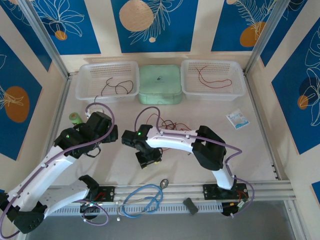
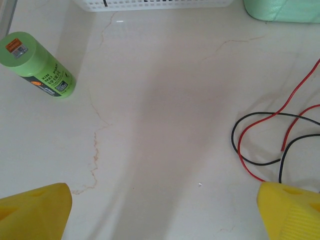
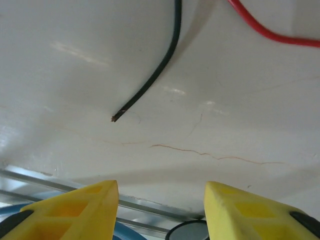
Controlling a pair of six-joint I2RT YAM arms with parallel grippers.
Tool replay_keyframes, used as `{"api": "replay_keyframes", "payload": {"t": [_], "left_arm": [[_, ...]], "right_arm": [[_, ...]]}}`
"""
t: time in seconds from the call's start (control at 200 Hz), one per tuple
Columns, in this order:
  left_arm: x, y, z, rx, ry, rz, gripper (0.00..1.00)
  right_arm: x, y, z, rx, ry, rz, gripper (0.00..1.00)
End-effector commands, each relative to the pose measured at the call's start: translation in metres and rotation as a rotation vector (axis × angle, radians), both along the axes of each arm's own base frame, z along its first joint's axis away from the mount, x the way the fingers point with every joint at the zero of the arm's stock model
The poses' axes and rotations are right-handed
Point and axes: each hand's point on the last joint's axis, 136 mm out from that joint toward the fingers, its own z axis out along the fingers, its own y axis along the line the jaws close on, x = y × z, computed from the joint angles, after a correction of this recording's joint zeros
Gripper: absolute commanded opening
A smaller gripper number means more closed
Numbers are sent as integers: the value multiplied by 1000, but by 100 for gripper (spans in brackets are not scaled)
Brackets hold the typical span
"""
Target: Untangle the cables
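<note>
Yellow-tipped left hand (image 2: 165,220) is gaping wide and right hand (image 3: 161,210) is half open, both empty. Red and black cables (image 2: 272,116) are lying tangled on the worktop (image 2: 165,100), while others are already sitting in baskets (image 1: 107,64).

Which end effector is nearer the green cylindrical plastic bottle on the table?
Left. The left end effector is just to the right of the green cylindrical plastic bottle; the right end effector is farther right, by the loose end of a thin black cable.

Cables (image 3: 176,15) red and black; fingers (image 3: 75,210) yellow; bottle (image 2: 37,65) lime green (orange label patch); table (image 2: 160,125) cream, veined.
</note>
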Motion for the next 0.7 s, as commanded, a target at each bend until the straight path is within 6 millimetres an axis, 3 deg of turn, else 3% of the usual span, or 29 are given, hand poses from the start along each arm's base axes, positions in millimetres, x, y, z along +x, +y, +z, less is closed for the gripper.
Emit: {"api": "replay_keyframes", "payload": {"t": [0.0, 0.295, 0.475, 0.695], "left_arm": [[-4, 0, 6, -3, 14, -27, 94], [-7, -5, 3, -31, 13, -62, 94], [-5, -10, 1, -40, 13, -82, 94], [-3, -14, -2, -46, 15, -97, 94]], "right_arm": [[4, 13, -4, 27, 7, -133, 49], [6, 30, -24, 20, 40, -176, 48], [9, 27, -38, -40, 43, -189, 40], [13, 16, -38, -105, 20, -200, 30]]}}
